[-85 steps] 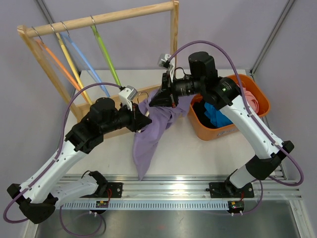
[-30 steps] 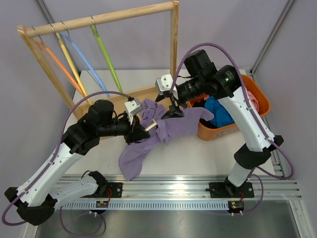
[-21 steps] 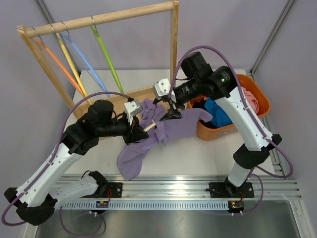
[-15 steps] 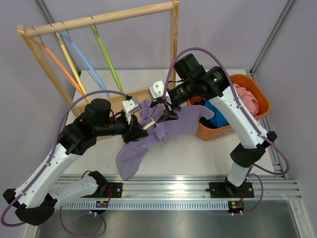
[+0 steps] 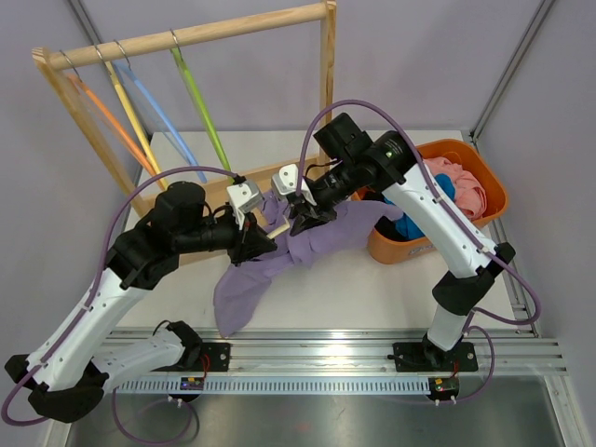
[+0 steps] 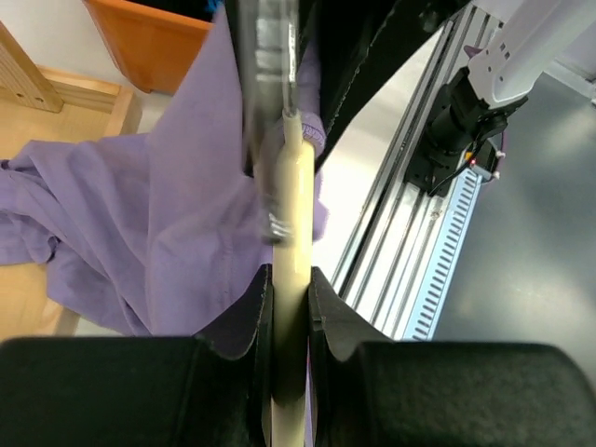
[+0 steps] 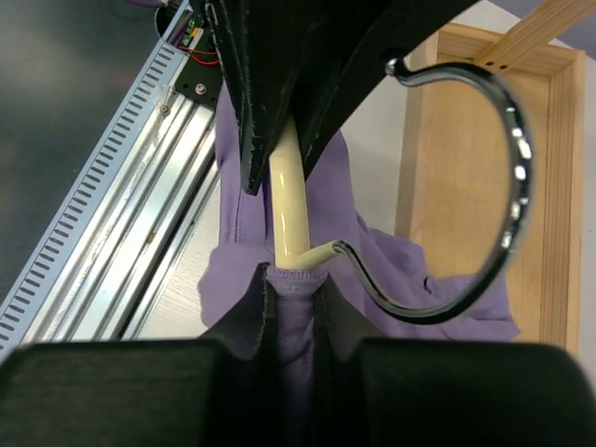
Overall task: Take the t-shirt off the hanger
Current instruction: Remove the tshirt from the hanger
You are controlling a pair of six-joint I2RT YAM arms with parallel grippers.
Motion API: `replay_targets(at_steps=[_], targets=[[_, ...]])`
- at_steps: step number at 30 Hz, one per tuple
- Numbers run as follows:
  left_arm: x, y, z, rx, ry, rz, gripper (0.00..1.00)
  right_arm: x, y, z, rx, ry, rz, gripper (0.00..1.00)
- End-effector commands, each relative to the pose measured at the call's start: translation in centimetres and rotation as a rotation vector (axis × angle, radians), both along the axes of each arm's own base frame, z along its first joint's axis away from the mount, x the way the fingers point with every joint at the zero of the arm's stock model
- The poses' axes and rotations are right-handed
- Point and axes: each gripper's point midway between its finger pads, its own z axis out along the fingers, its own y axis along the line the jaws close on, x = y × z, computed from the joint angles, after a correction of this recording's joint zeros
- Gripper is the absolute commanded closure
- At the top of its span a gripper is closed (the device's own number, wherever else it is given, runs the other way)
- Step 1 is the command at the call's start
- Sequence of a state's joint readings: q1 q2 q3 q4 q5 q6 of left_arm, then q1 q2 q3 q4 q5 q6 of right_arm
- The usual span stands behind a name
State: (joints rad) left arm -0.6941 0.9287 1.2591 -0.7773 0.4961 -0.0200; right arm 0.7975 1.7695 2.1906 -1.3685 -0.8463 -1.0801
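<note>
A purple t-shirt [image 5: 328, 233] hangs between my two grippers above the table, one end trailing down to the front [image 5: 233, 303]. It is on a cream hanger [image 6: 290, 233] with a metal hook [image 7: 503, 186]. My left gripper [image 5: 264, 244] is shut on the bare cream hanger arm [image 6: 289, 307]. My right gripper [image 5: 300, 222] is shut on the t-shirt's collar [image 7: 296, 298] bunched around the hanger arm [image 7: 289, 214], just beside the hook's root. The two grippers face each other, almost touching.
A wooden rack [image 5: 186, 37] with orange, yellow, blue and green hangers stands at the back left; its base frame [image 7: 466, 140] lies under the shirt. An orange bin [image 5: 466, 200] with blue and pink clothes sits at the right. Rails run along the front edge [image 5: 307, 358].
Both grippers have drifted slightly toward the front with the hanger and shirt. The right gripper has come down lower, and the shirt's trailing end has slid left on the table.
</note>
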Motion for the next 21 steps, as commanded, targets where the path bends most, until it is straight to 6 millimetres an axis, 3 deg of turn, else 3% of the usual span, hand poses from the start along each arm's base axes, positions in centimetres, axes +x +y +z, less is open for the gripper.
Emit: replay_targets(at_steps=[1,4,6,7,11,15,18,21], targets=[[0.3,-0.8,4.8,-0.115,-0.136,-0.029,1.0,-3.3,-3.1,-1.7,-0.172,0.159,-0.011,1.0],[1.4,-0.3,5.1,-0.13,-0.147,0.058,0.99,-2.7,-3.1,-1.2,-0.153,0.123,-0.05,1.0],[2.1,0.2,5.2,-0.156,-0.135,0.136,0.9,-1.5,-3.6,-1.5,-0.153,0.091,-0.131,1.0],[2.8,1.2,5.6,-0.17,-0.154,0.216,0.65,-1.0,-4.0,-1.7,-0.152,0.083,-0.166,1.0],[3.0,3.3,4.9,-0.194,-0.083,0.375,0.24,1.3,-6.4,-3.0,-0.149,0.107,-0.369,1.0],[3.3,4.2,3.3,-0.229,0.03,0.494,0.2,3.1,-7.3,-3.7,-0.118,0.144,-0.544,1.0],[4.1,3.9,0.2,-0.237,0.169,0.591,0.2,4.7,-7.0,-4.0,-0.083,0.182,-0.686,1.0],[4.8,3.3,-1.6,-0.242,0.276,0.652,0.21,6.0,-6.6,-3.9,-0.062,0.201,-0.763,1.0]])
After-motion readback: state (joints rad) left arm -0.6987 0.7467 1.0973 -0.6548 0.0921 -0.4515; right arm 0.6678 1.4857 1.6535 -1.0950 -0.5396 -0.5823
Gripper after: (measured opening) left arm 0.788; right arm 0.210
